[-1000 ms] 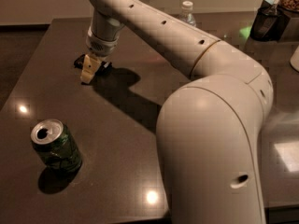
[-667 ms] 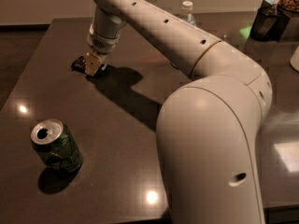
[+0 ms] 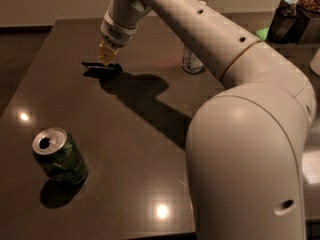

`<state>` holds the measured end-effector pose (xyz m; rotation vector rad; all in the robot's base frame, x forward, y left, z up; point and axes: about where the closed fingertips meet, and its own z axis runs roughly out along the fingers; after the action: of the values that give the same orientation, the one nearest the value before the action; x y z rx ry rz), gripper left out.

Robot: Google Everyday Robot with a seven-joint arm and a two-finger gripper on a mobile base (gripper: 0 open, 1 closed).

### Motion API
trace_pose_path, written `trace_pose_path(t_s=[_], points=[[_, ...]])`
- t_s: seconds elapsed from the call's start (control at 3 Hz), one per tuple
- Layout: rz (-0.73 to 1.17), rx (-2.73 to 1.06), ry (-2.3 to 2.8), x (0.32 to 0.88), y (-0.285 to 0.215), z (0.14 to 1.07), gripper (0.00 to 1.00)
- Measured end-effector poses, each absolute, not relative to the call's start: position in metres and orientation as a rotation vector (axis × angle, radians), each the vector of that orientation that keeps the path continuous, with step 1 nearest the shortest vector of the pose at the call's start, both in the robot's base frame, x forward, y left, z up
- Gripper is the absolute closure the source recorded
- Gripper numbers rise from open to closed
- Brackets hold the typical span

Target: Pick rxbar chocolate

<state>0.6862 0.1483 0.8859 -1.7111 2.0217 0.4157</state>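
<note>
The rxbar chocolate (image 3: 100, 66) is a small flat black bar at the far left of the dark table (image 3: 150, 149). It hangs level just above its own shadow. My gripper (image 3: 106, 58) comes down from the long white arm and is closed on the bar's right part with its yellowish fingertips (image 3: 104, 52). The bar's white text does not show from this angle.
A green soda can (image 3: 58, 157) stands at the near left of the table. The base of a clear water bottle (image 3: 192, 61) shows behind the arm at the back. A dark container (image 3: 285, 20) stands at the far right. My arm's large white elbow fills the right foreground.
The gripper closed down on the bar, then rose a little and shifted right with the bar in it. The can has not moved.
</note>
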Motion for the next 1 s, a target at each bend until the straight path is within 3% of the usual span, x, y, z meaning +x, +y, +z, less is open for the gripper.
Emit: trace_pose_path(t_s=[1.0], points=[[0.538,-1.785,1.798,0.633,0.107,0.986,1.0]])
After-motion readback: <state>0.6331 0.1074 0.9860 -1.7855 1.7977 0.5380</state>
